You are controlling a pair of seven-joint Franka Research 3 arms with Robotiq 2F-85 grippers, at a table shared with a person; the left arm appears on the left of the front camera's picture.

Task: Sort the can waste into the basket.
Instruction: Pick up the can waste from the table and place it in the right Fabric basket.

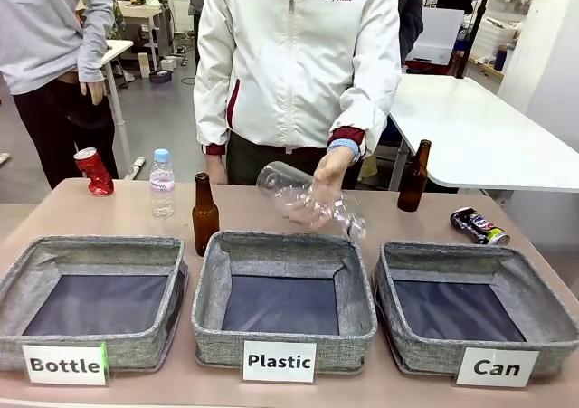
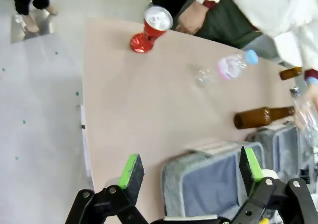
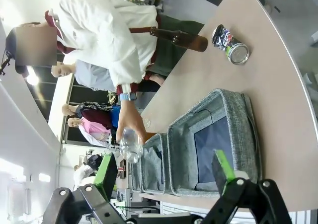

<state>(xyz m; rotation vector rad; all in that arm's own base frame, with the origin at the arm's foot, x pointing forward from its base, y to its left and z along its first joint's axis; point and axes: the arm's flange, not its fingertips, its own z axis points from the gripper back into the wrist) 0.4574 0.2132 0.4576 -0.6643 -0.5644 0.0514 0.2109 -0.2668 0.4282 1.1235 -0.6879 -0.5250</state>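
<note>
A crushed red can stands at the table's far left; the left wrist view shows it far ahead. A dark crushed can lies at the far right, behind the grey basket labelled "Can"; the right wrist view has that can beyond the basket. My left gripper hangs open short of the "Bottle" basket. My right gripper is open short of the "Can" basket. Both hold nothing.
The person's hand holds a clear plastic bottle over the "Plastic" basket. A brown bottle and a small water bottle stand behind the "Bottle" basket. Another brown bottle stands at the back right.
</note>
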